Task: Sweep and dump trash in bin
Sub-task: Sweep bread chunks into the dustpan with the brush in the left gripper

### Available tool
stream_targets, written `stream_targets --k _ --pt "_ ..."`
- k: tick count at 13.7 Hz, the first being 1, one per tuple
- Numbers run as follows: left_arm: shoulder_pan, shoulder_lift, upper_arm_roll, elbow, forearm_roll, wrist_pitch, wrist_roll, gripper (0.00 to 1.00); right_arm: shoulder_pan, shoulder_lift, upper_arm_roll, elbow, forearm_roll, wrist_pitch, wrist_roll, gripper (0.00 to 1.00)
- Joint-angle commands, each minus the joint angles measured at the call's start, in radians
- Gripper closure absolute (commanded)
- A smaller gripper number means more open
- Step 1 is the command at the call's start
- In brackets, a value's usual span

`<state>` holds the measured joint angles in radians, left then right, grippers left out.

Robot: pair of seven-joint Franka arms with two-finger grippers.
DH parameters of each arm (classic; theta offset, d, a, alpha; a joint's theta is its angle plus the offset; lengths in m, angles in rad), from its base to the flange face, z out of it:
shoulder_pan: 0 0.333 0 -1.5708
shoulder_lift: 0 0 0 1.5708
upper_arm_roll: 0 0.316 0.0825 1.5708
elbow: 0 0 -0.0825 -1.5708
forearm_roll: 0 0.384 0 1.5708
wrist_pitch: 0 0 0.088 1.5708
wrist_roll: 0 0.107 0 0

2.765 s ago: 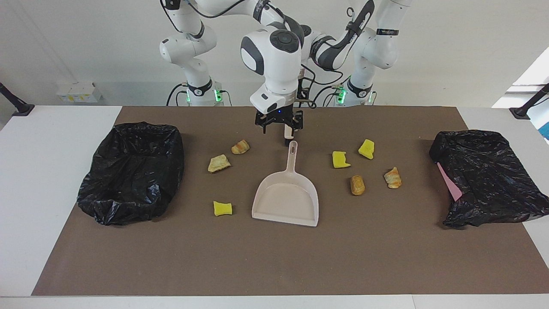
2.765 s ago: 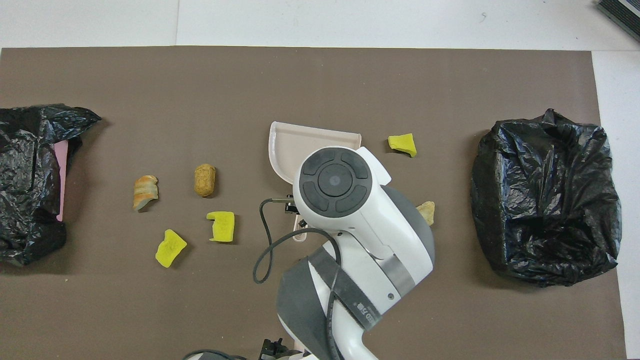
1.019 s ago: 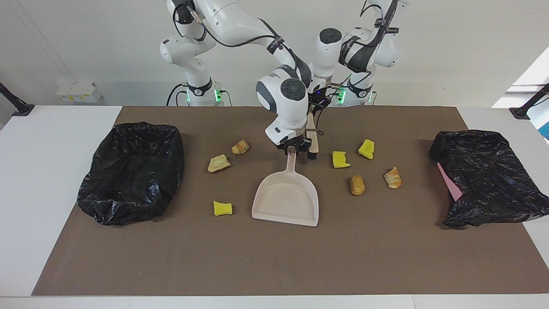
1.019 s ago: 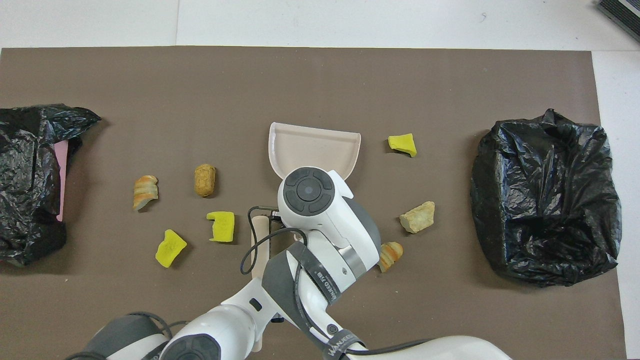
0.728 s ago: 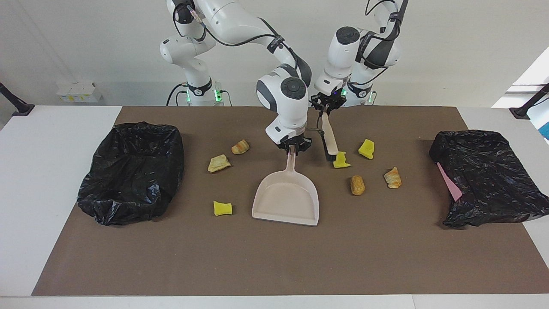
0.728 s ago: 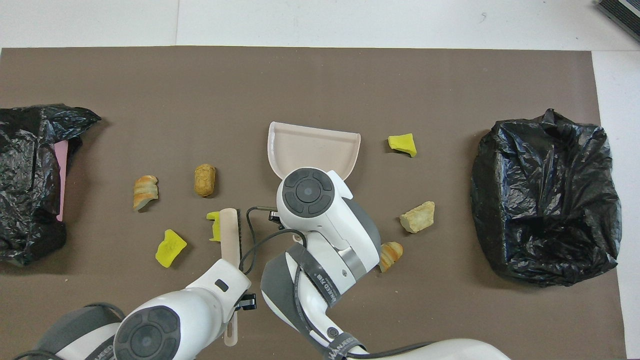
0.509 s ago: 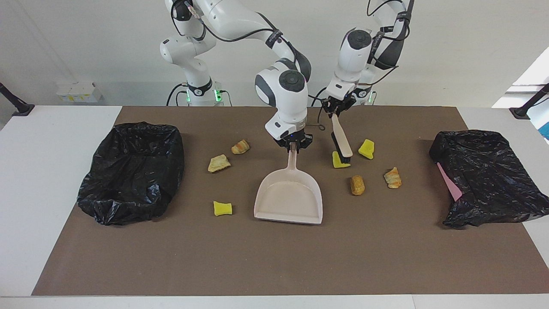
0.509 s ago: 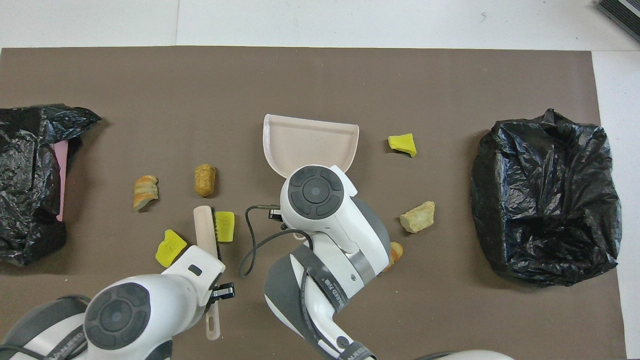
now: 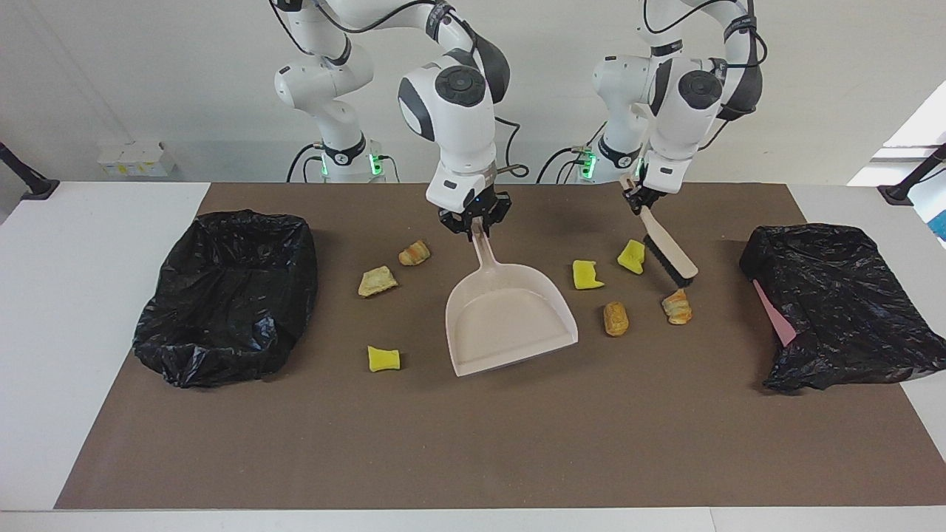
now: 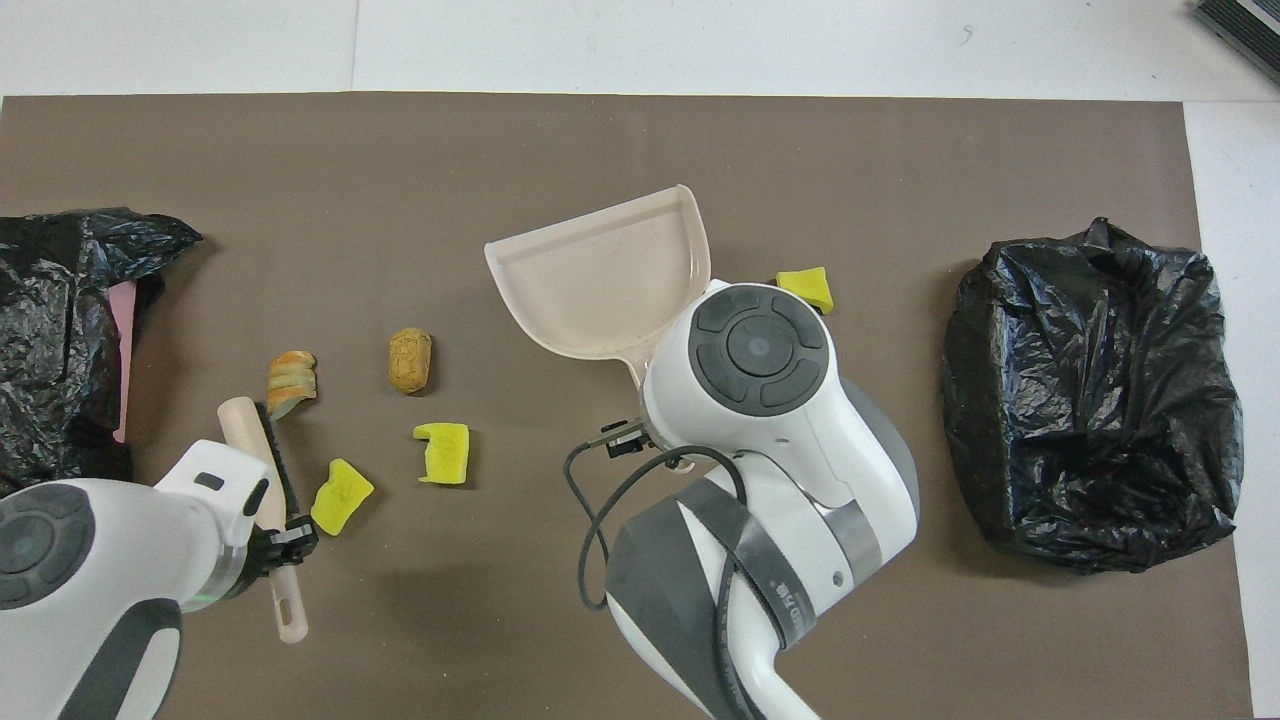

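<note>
We see seven small bits of trash on the brown paper mat (image 9: 473, 443): three bright yellow sponge chunks and four brown, bread-like lumps. Toward the right arm's end lie a striped orange-brown lump (image 9: 414, 253), a pale tan wedge (image 9: 378, 281) and a yellow sponge block (image 9: 383, 359), all near the open bin lined with black plastic (image 9: 229, 295). Toward the left arm's end lie a notched yellow sponge (image 9: 587, 275), a second yellow sponge (image 9: 631, 256), a rounded brown roll (image 9: 615, 318) and a striped croissant-like lump (image 9: 677, 306), between the dustpan and the crumpled black bag (image 9: 835, 307).

Our right gripper (image 9: 473, 224) is clamped on the handle of the beige plastic dustpan (image 9: 510, 318), which hangs tilted over the middle of the mat. Our left gripper (image 9: 637, 199) is closed on the handle of the beige brush with black bristles (image 9: 669, 253), whose head slants down over the croissant-like lump, just beside the second yellow sponge.
</note>
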<state>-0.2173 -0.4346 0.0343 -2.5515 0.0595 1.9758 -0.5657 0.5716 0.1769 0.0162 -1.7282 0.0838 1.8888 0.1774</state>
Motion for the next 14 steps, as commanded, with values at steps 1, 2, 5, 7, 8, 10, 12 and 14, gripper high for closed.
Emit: stream_targets --k 1,2,5,7,8,10,12,14 --pt "0.142 0.002 -0.011 0.002 0.019 0.026 0.169 1.00 -0.045 -0.031 0.005 -0.021 -0.083 -0.045 -0.301 1.00" --pt "0.186 0.014 -0.011 -0.003 0.019 0.055 0.235 1.00 -0.053 -0.033 0.007 -0.024 -0.102 -0.049 -0.411 1.00" --pt "0.248 0.104 -0.011 -0.003 0.019 0.144 0.418 1.00 -0.107 -0.024 0.007 -0.028 -0.102 -0.033 -0.787 1.00" --pt "0.231 0.163 -0.014 0.000 0.019 0.207 0.428 1.00 -0.142 -0.020 0.007 -0.042 -0.120 -0.022 -1.003 1.00" --pt "0.220 0.178 -0.016 0.003 0.017 0.230 0.428 1.00 -0.151 -0.016 0.007 -0.060 -0.136 0.010 -1.094 1.00" --pt "0.165 0.186 -0.016 0.010 0.003 0.244 0.428 1.00 -0.150 -0.019 0.005 -0.129 -0.154 0.094 -1.199 1.00" --pt "0.112 0.189 -0.017 0.013 -0.042 0.267 0.428 1.00 -0.139 -0.019 0.007 -0.180 -0.188 0.147 -1.251 1.00" --pt "0.063 0.233 -0.017 0.031 -0.092 0.311 0.461 1.00 -0.133 -0.022 0.007 -0.214 -0.211 0.165 -1.256 1.00"
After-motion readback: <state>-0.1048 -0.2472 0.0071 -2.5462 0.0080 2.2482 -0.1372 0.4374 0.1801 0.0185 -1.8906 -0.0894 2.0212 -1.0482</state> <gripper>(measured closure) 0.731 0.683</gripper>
